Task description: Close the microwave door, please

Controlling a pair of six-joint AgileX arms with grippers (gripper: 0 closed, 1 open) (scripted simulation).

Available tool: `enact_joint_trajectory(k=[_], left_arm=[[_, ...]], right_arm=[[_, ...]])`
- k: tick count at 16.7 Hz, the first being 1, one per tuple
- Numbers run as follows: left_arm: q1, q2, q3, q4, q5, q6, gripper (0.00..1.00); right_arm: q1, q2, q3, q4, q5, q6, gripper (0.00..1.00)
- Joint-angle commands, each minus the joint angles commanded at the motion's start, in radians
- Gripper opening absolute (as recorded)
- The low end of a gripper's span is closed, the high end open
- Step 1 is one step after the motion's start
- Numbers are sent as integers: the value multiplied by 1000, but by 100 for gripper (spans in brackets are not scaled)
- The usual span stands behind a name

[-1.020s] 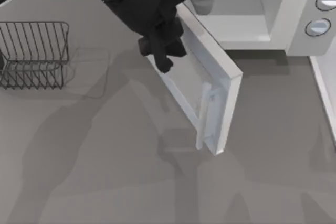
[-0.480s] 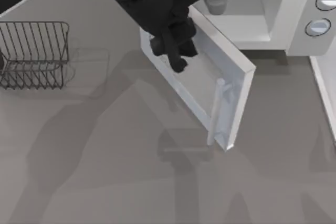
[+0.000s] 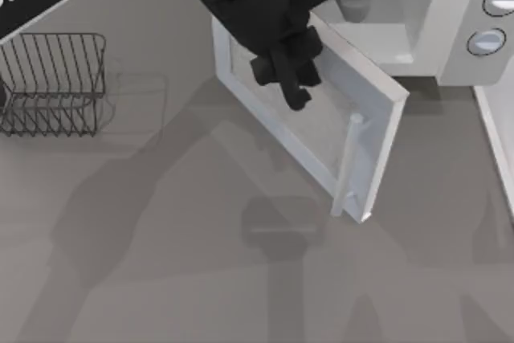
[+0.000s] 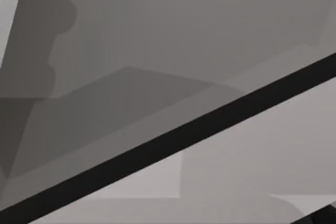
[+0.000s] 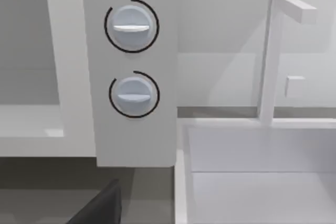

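Grey table [image 3: 161, 279]: white microwave door [image 3: 321, 118] with greyish window stands ajar; left gripper [image 3: 293, 90] against it, finger state unreadable.

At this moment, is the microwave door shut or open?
Open. In the top view the microwave door stands swung out at an angle from the microwave, its pale cavity exposed, with the left pincer against the door's window.

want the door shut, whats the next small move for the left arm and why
Probably keep pushing the same way: the left claw sits against the outer face of the microwave door, which hangs well ajar, its handle far from the microwave with the cavity exposed. Sweeping toward the cavity should swing it shut.
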Motion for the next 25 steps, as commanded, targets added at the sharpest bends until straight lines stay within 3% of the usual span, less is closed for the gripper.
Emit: enact_joint_trajectory(k=[25], left_arm=[[-68,92,59,-47,-17,-76,0]], right_arm=[[0,0,0,0,0,0,100]])
